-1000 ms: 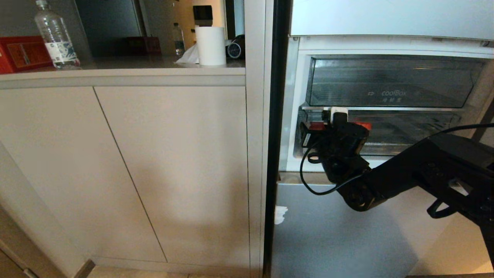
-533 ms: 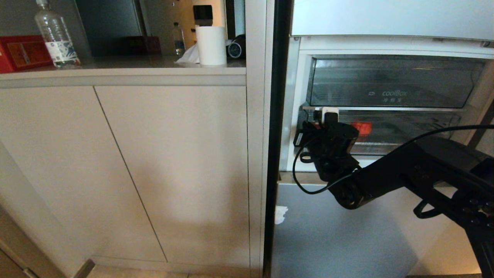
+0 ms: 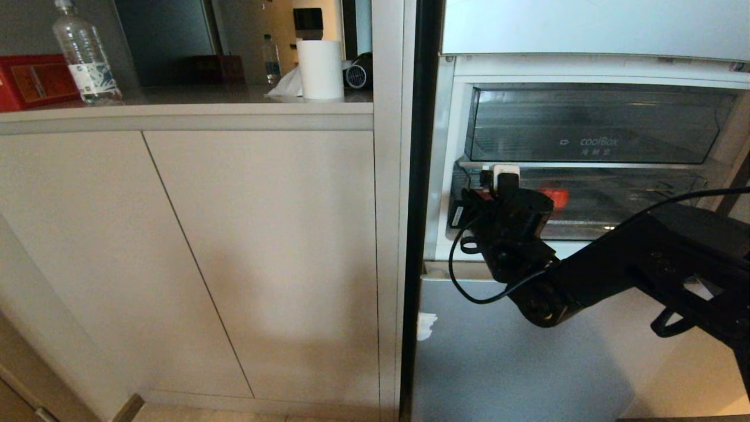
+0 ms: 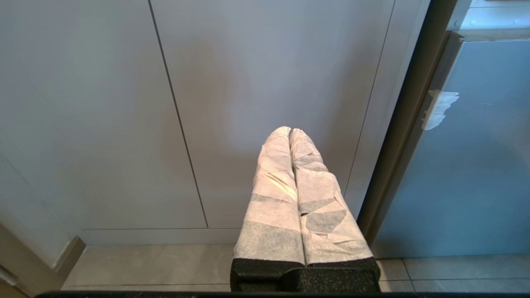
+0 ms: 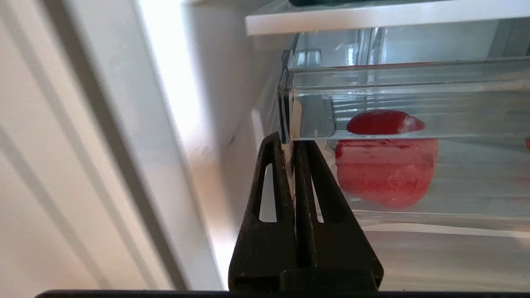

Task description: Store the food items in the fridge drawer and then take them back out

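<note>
The fridge drawer (image 3: 633, 205) is the lower clear one in the open fridge, under the "coolBox" drawer (image 3: 592, 126). A round glossy red food item (image 5: 387, 174) lies inside near its left front corner. A second red item (image 3: 554, 196) lies further right. My right arm (image 3: 586, 269) reaches to the drawer's left end. The right gripper (image 5: 290, 145) is shut, with the drawer's front left edge (image 5: 285, 103) pinched between its tips. The left gripper (image 4: 290, 131), with white-wrapped fingers, is shut on nothing and faces the cabinet doors.
The fridge's side wall (image 5: 174, 82) is close beside the right gripper. Beige cabinet doors (image 3: 234, 246) stand left of the fridge. The counter above holds a water bottle (image 3: 85, 55), a red box (image 3: 32, 79) and a paper roll (image 3: 319, 67). The grey freezer front (image 3: 498, 351) is below.
The right wrist shifted a little to the left, then came back partway to the right. The drawer and the red items have moved slightly outward.
</note>
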Available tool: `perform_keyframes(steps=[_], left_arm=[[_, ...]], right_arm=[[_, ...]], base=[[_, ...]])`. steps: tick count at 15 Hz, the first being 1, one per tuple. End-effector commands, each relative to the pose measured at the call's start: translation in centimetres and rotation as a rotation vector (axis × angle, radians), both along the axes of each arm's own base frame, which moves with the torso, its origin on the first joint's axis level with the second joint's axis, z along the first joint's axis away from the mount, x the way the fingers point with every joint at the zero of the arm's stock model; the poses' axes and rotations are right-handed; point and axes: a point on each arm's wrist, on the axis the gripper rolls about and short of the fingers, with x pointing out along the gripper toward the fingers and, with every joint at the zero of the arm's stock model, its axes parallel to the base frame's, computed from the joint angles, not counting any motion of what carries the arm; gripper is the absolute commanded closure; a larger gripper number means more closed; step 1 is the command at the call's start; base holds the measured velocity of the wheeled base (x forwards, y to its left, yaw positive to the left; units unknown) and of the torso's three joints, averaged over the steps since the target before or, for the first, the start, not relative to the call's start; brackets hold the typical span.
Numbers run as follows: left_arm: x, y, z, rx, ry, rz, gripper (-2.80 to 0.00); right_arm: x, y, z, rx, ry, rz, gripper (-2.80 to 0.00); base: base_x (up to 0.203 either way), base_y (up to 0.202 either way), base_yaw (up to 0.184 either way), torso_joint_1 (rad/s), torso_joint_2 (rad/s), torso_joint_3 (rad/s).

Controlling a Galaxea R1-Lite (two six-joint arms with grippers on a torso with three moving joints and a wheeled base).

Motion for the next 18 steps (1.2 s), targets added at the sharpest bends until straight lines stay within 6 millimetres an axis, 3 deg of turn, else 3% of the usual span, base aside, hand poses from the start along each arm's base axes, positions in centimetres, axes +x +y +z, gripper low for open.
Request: perform_keyframes(steps=[1, 6, 13, 16, 17, 18], left_arm=[[0.0, 0.0, 0.0, 0.000, 0.001, 0.000, 0.00], [0.0, 0.0, 0.0, -0.001, 0.003, 0.000, 0.00], [0.0, 0.0, 0.0, -0.001, 0.001, 0.000, 0.00], [0.0, 0.0, 0.0, 0.000, 0.002, 0.000, 0.00], [0.0, 0.0, 0.0, 0.000, 0.002, 0.000, 0.00], [0.0, 0.0, 0.0, -0.001, 0.001, 0.000, 0.00]], right_arm=[[-2.4, -1.0, 1.4, 0.001, 0.007, 0.001, 0.00], [-6.6, -1.9, 1.5, -0.016, 0.052, 0.032, 0.00], [-8.8, -1.8, 0.9, -0.020, 0.092, 0.067, 0.00], [-8.9, -1.8, 0.9, -0.022, 0.094, 0.067, 0.00], [-8.9, -1.8, 0.8, -0.023, 0.095, 0.066, -2.80], [-8.9, -1.8, 0.9, -0.022, 0.094, 0.067, -2.80]], base=[[0.000, 0.000, 0.000, 0.000, 0.00, 0.000], [0.000, 0.000, 0.000, 0.000, 0.00, 0.000], [0.000, 0.000, 0.000, 0.000, 0.00, 0.000], [0.000, 0.000, 0.000, 0.000, 0.00, 0.000], [0.000, 0.000, 0.000, 0.000, 0.00, 0.000], [0.000, 0.000, 0.000, 0.000, 0.00, 0.000]])
